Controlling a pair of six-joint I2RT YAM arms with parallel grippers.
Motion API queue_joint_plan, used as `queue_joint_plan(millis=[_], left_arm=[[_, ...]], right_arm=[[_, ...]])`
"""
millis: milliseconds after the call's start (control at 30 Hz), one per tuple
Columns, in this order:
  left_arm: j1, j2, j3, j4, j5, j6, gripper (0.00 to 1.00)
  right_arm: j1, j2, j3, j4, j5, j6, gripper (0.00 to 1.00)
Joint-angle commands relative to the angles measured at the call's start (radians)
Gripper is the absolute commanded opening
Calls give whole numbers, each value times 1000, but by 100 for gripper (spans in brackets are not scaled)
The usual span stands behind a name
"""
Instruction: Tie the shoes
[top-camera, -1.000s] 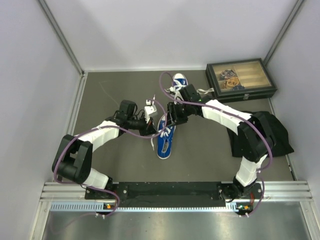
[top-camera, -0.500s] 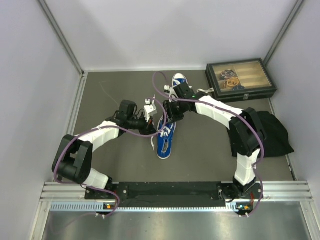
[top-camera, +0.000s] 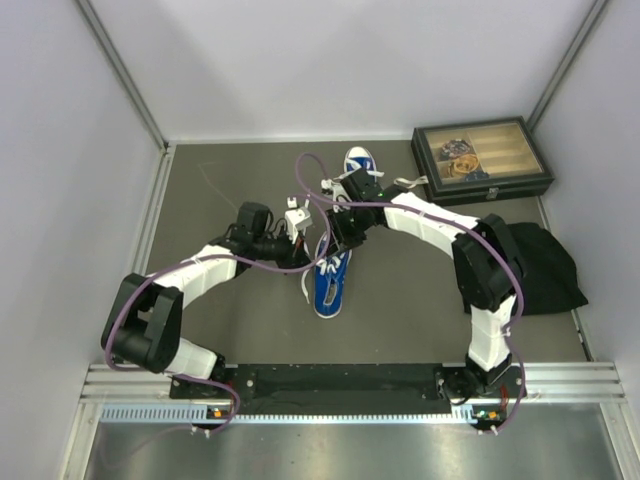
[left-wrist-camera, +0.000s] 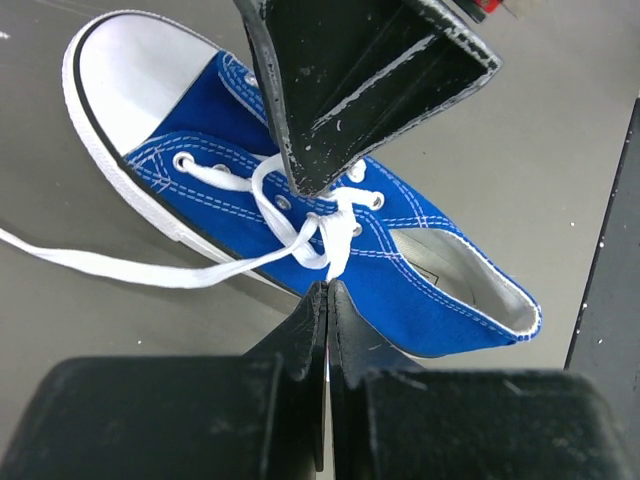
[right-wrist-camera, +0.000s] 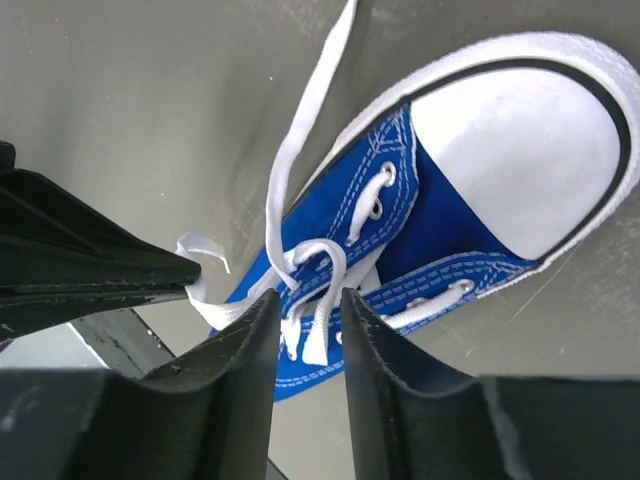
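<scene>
left claw (left-wrist-camera: 328, 287): pressed together; pinching white lace (left-wrist-camera: 338, 245)
right claw (right-wrist-camera: 305, 305): slightly spread; straddling the lace crossing
near shoe (top-camera: 326, 285): mid surface (top-camera: 400, 300); between both claws
far shoe (top-camera: 358, 159): far side, beyond right claw

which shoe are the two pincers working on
The near shoe in mid-table: the left pincer is shut on its lace, and the right pincer hangs open over it. The other shoe sits back by the box.
</scene>
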Motion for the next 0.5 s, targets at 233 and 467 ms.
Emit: queue_joint_plan(millis=[233, 467], left_arm=[[-4, -21, -16, 42, -21, -82, 0], [-6, -22, -15, 62, -28, -133, 0]], right_arm=[[26, -6, 66, -14, -10, -40, 0], [9, -80, 4, 59, -11, 12, 0]])
